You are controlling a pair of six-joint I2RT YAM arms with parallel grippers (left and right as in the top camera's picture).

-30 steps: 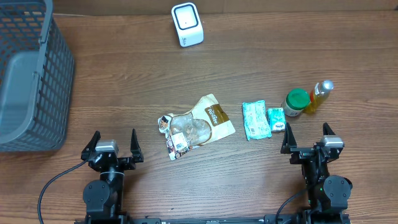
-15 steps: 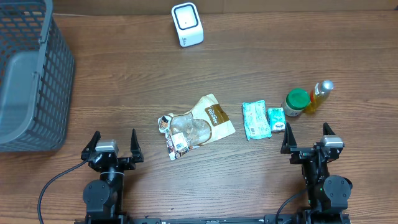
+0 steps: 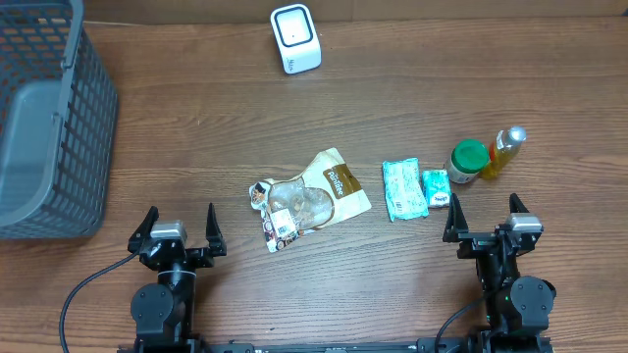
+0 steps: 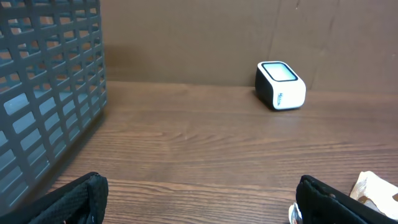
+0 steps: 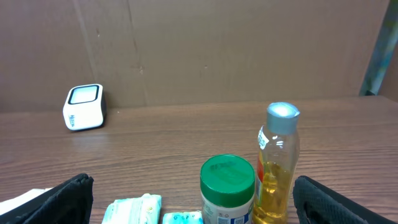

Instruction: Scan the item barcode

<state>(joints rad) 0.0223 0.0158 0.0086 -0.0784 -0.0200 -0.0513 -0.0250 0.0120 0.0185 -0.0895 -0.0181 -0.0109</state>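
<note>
So both are wide open with nothing in them: left pincer (image 3: 179, 222) and right pincer (image 3: 483, 216) sit at the near edge of the counter (image 3: 196, 118). The white scanner (image 3: 295, 38) is at the far edge, well apart from everything else. Mid-counter there's a brown-and-white snack bag (image 3: 341, 183) with a clear window (image 3: 285, 208). To the right are two teal packs (image 3: 403, 189), then a green-lidded jar (image 3: 468, 160) with a yellow bottle (image 3: 502, 152) just beside it. Gray basket (image 3: 49, 127) is far left. The labels have print, all too small to read.
</note>
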